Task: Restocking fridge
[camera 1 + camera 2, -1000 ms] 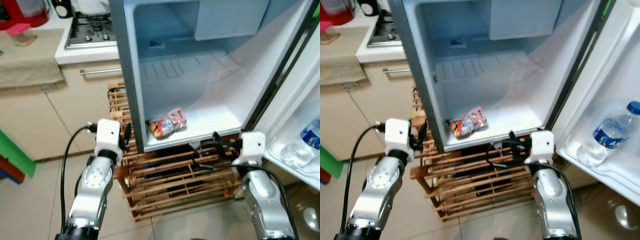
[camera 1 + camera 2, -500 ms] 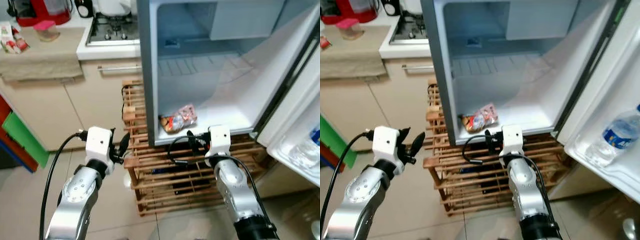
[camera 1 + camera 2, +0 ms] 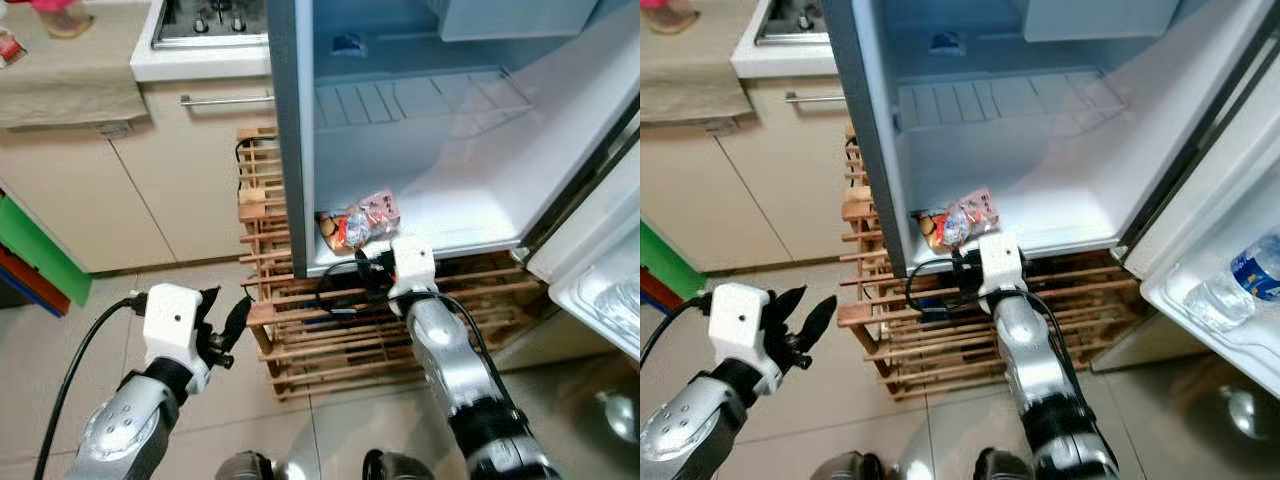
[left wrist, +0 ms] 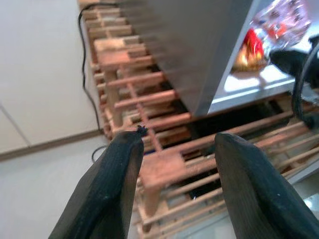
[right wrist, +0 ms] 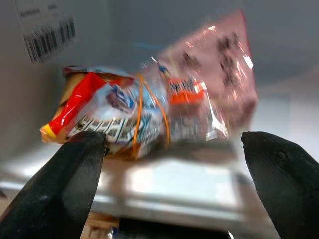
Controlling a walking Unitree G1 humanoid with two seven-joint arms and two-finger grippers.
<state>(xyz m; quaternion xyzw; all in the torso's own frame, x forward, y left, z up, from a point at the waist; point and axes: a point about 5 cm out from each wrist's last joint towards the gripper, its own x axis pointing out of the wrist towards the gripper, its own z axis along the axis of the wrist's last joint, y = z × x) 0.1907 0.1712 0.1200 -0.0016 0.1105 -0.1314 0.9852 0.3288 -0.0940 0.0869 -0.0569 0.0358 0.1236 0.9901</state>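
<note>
**Right gripper facing the snack packet at the fridge's front edge**

A crinkly snack packet (image 3: 360,220), bound round its middle with an orange band, is lying on the white floor of the open fridge (image 3: 440,150), near the front lip and close to the left wall. In the right wrist view the packet (image 5: 154,114) is sitting just beyond the fingers, between the two of them but not touched by either.

The right gripper (image 3: 365,272) is hovering at the fridge's front edge, just in front of the packet, with its fingers (image 5: 70,189) spread wide apart and nothing between them. A black cable is looping beside the wrist, against the wooden rack (image 3: 330,330) that is carrying the fridge.

The left gripper (image 3: 228,322) is hanging lower and to the left, over the tiled floor (image 3: 60,340), its fingers (image 4: 107,189) also parted and empty. It is pointing toward the rack's left corner and the fridge's grey side wall (image 4: 199,50).

Farther out, the fridge door is standing open to the right, and a water bottle (image 3: 1240,290) is standing in its shelf. A wire shelf (image 3: 420,95) is spanning the fridge farther back. To the left, beige cabinets (image 3: 120,170) are running under a counter with a gas hob (image 3: 205,20) and a cloth (image 3: 70,85) hanging over the edge.
</note>
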